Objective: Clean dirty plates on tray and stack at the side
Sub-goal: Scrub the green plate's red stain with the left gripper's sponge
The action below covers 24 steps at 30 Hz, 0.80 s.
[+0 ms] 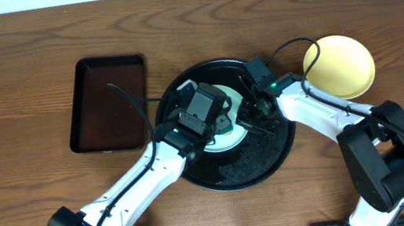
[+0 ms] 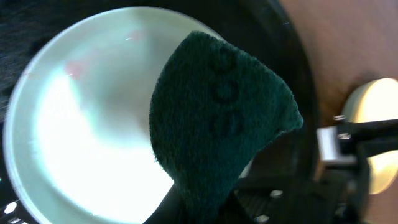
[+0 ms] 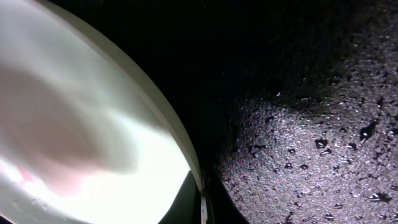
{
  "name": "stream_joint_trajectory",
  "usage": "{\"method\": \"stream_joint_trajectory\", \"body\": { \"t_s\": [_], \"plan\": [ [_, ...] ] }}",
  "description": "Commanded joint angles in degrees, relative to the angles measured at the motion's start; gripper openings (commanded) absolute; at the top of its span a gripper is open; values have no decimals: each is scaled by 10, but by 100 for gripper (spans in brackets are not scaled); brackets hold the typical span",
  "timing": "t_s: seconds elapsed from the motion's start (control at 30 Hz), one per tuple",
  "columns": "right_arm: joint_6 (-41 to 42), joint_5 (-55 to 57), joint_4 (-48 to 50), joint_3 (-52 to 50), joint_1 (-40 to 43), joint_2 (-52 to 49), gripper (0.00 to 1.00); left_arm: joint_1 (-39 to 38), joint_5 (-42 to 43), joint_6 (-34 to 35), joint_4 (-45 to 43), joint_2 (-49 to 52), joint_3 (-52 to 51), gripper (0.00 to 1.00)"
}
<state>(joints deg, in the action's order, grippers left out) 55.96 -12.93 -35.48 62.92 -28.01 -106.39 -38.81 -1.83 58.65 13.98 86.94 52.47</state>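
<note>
Wooden table (image 1: 20, 59), black round tray (image 1: 266, 161); left gripper (image 1: 217, 117) clamps green scouring pad (image 2: 217, 118) over pale plate (image 2: 81, 130); right gripper (image 1: 254, 117) beside its rim, closure unclear; plate seems stiff, slick; hold the rim.

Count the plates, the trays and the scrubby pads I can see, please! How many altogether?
Plates: 2 (yellow plate, pale plate)
Trays: 2 (round black tray, brown rectangular tray)
Scrub pads: 1 (green scrub pad)
Total: 5
</note>
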Motion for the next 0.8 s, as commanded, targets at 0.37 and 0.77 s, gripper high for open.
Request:
{"method": "stream_joint_trajectory", "body": {
  "t_s": [0.37,0.77],
  "plan": [
    [6,11,1,8,-11,-11,1,-4,-4,-5,-56,80,-6,8],
    [-6,10,-3,8,-11,-11,1,15,-97,-6,-32,115,-6,8]
  ]
}}
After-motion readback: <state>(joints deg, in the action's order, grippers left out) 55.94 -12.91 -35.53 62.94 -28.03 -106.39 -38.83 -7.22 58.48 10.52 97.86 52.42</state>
